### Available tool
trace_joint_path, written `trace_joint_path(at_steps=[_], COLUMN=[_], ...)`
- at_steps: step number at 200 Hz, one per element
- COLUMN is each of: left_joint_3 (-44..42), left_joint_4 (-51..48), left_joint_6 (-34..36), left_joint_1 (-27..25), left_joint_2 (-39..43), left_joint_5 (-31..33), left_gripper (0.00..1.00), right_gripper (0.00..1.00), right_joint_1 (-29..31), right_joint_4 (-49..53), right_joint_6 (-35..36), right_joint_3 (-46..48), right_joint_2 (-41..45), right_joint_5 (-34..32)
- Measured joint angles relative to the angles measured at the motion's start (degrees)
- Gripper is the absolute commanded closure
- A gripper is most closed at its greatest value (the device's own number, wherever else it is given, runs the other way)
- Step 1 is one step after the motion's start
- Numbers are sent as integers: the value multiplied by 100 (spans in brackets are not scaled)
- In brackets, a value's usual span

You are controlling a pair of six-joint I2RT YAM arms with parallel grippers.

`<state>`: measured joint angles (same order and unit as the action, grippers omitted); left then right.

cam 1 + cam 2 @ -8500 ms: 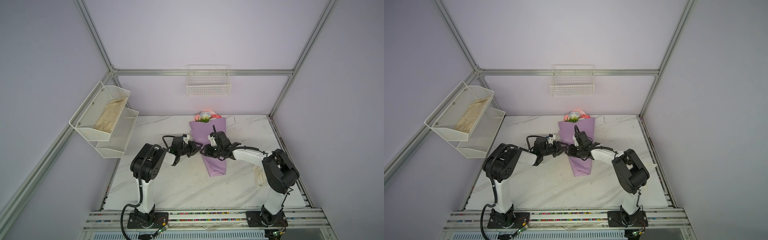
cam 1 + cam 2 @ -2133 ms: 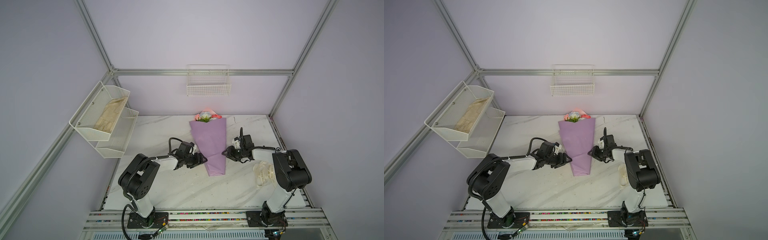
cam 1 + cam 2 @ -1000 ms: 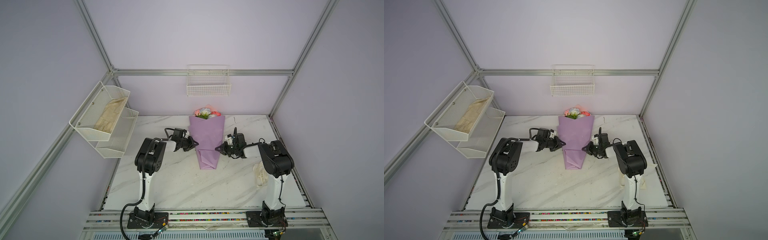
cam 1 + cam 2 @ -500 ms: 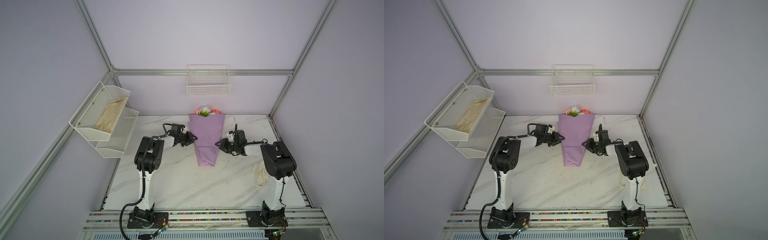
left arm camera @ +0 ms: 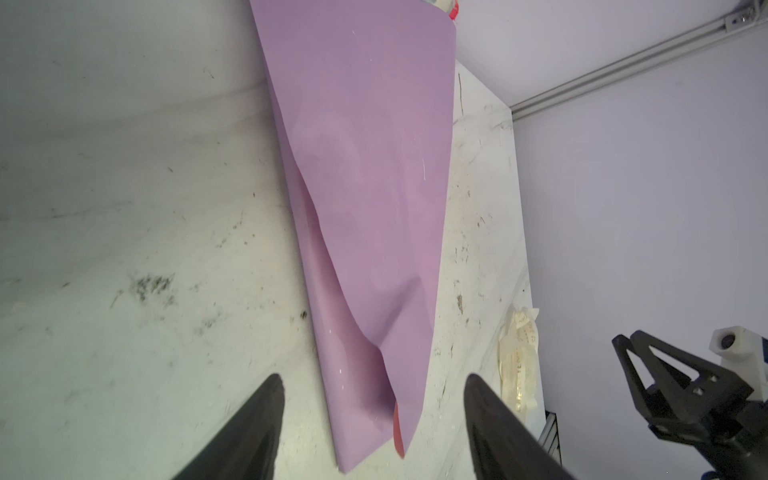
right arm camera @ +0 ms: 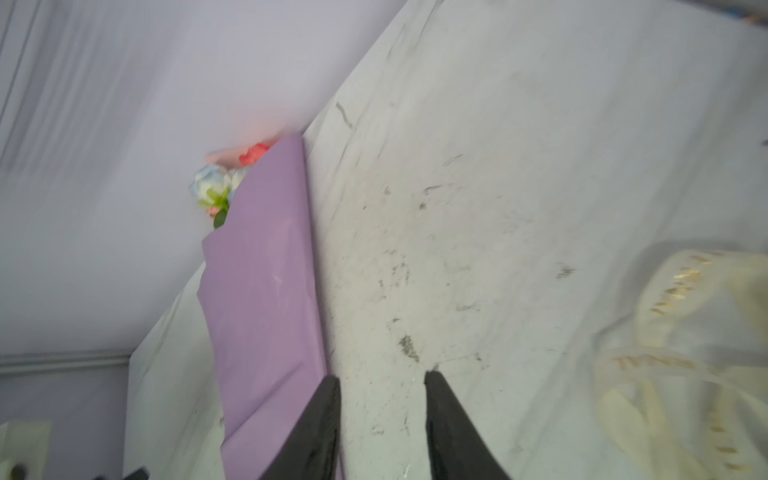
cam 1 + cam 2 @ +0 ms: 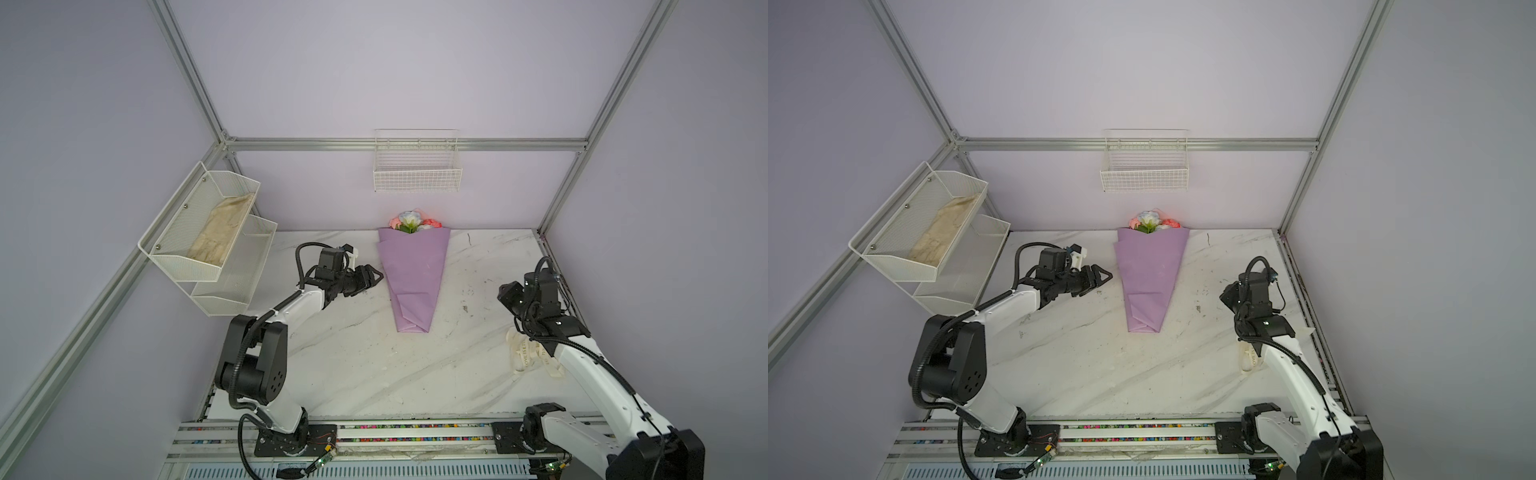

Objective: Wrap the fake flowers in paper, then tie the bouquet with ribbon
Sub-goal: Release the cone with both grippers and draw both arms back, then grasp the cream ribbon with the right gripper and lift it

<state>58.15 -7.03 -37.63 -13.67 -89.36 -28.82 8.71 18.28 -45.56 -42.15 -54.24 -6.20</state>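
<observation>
The bouquet (image 7: 413, 274) lies between the claws; left claw (image 7: 375, 278) just beside it, right claw (image 7: 505, 293) well apart; both released.

1. A cream ribbon with gold printed letters (image 7: 524, 353) lies bunched on the table (image 7: 353, 365), just on the near side of the right gripper (image 7: 506, 292) and partly hidden under that arm.
2. The table is white marble-patterned and scuffed with dark marks under both grippers.
3. A two-tier white mesh rack (image 7: 232, 286) hangs on the side wall, well outward of the left gripper (image 7: 376, 277); its upper tier holds a beige cloth (image 7: 220, 237).
4. A white wire basket (image 7: 417, 174) hangs on the back wall, above and beyond both grippers.
</observation>
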Motion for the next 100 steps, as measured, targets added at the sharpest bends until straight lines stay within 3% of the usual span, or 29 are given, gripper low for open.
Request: trace_joint_path(at_steps=[31, 62, 100], left_joint_3=[-820, -1508, -1923], left_joint_4=[48, 177, 175], left_joint_6=[94, 170, 350], left_joint_1=[-192, -275, -273], left_joint_2=[1322, 2223, 2691], left_joint_5=[79, 131, 341], left_gripper=[24, 14, 10], right_gripper=[65, 63, 59], right_joint_1=[-376, -522, -531], right_joint_4=[560, 802, 778], right_joint_6=[-50, 85, 315], right_joint_3=[463, 608, 601], right_joint_2=[417, -542, -1322], right_joint_5=[-160, 9, 271])
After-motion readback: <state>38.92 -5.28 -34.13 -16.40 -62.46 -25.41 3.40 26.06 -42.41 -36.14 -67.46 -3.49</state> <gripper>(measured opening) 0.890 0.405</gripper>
